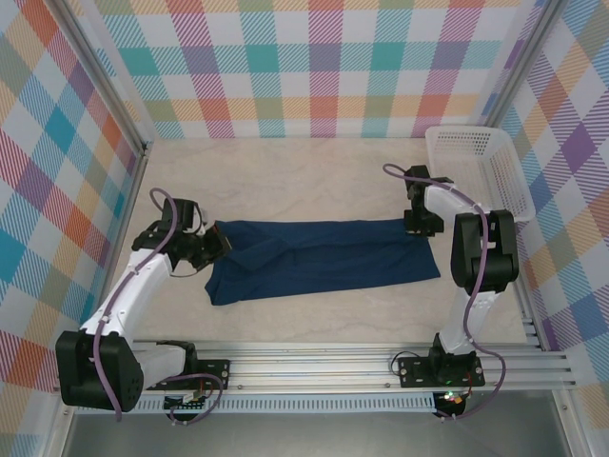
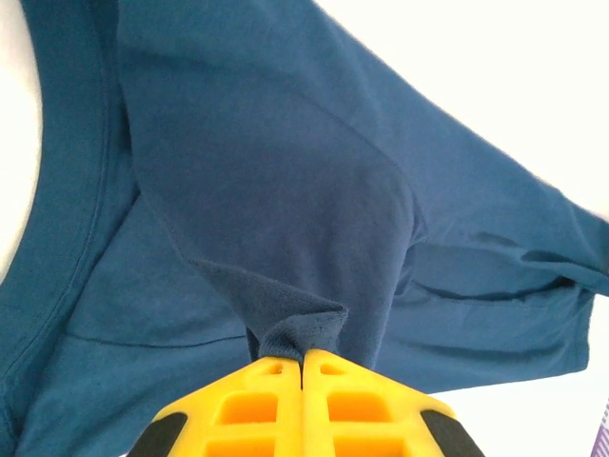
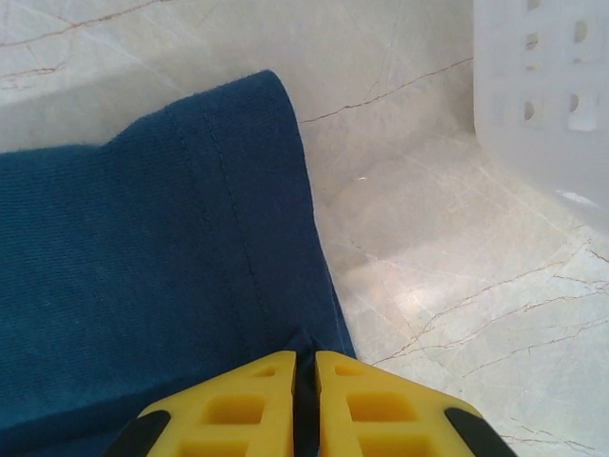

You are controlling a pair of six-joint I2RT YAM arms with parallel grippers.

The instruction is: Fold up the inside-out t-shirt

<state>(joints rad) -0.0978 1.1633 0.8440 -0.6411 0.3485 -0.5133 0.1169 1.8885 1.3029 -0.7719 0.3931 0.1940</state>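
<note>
Now, left fingers point(image 2: 249, 411): clenched on a small bunched nub of the inside-out t-shirt point(image 1: 324, 257). The cloth rises like a tent from the worktop point(image 1: 304, 171) into the pinch.
Shirt position: a long dark blue band across the middle of the worktop. Its left end is at the left fingers and its right end at the right fingers. The left wrist view shows a curved edge, probably the collar.
Right fingers point(image 3: 238, 411): almost together, with a narrow slit between them. A stitched hem corner runs into the slit. Cannot tell whether the pinch actually bites.
Risk, left: the hold covers little cloth. A hard pull may strip it out, in my judgement. It may also have caught more than one layer, which would drag the under-layer along.
Risk, middle: the band is creased and wider at its near-left corner. Uneven pull from the two ends would likely set a skewed fold.
Risk, right: if the hem slips free, that end drops. A lift from the left alone would then bunch the shirt.
Surroundings, left: checked wall point(image 1: 57, 190) stands near the left arm, so there is little room for an outward swing.
Surroundings, right: white basket point(image 1: 476, 152) sits in the far right corner, just beside the right arm. Its wall is near the hem but apart from it.
Obstruction: the basket is the main one. A rightward or far sweep of the right arm could knock it.
</note>
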